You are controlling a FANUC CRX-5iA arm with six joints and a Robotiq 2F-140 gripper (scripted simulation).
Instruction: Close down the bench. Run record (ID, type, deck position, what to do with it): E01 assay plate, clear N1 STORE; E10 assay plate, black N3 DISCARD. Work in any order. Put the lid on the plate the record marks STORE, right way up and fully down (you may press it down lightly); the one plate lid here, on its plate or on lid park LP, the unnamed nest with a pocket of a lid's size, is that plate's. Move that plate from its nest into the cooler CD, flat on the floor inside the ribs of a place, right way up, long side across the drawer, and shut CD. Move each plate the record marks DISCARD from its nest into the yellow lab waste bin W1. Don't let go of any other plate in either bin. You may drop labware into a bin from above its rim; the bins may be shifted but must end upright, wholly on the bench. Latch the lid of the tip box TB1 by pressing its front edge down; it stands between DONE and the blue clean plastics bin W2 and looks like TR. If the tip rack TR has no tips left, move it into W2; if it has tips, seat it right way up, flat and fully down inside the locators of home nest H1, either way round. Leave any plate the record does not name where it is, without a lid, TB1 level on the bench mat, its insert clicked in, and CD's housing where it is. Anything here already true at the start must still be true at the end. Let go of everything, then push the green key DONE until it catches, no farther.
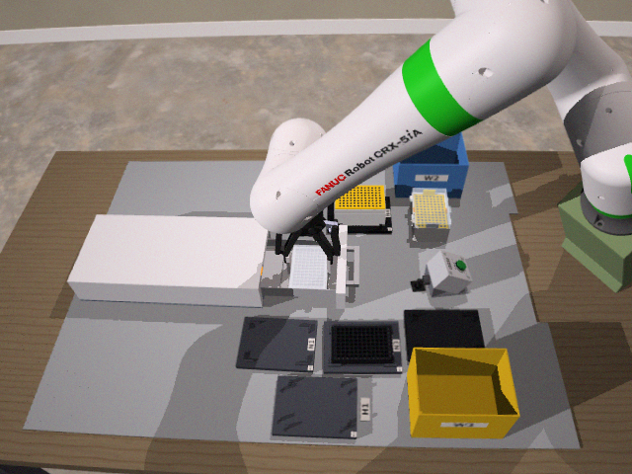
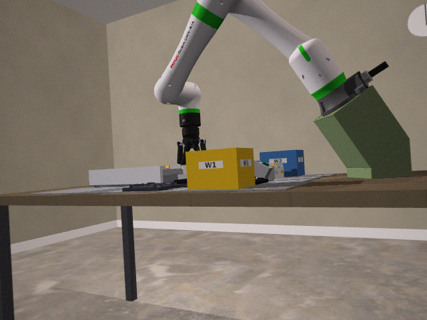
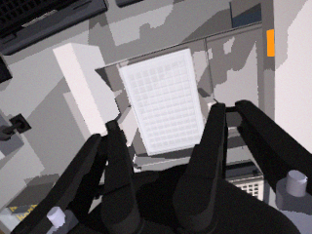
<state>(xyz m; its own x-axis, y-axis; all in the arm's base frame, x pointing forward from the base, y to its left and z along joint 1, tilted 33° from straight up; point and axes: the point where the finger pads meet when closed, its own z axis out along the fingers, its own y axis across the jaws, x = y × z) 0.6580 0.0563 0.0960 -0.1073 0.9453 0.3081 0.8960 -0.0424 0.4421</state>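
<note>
Beige walls enclosed a wooden bench (image 1: 31,214) with a grey mat (image 1: 153,184); near its middle, the gripper (image 1: 307,250) stood half-closed, clamping the lidded clear plate (image 1: 307,268).

two plates (image 1: 308,267), two bins (image 1: 461,392), two tip boxes (image 1: 430,209)

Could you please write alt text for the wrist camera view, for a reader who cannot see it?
The black two-finger gripper is shut on a clear, lidded, rectangular assay plate, seen from above over the cooler's open grey drawer. The drawer's white front panel lies left; the cooler's white housing lies right.
</note>
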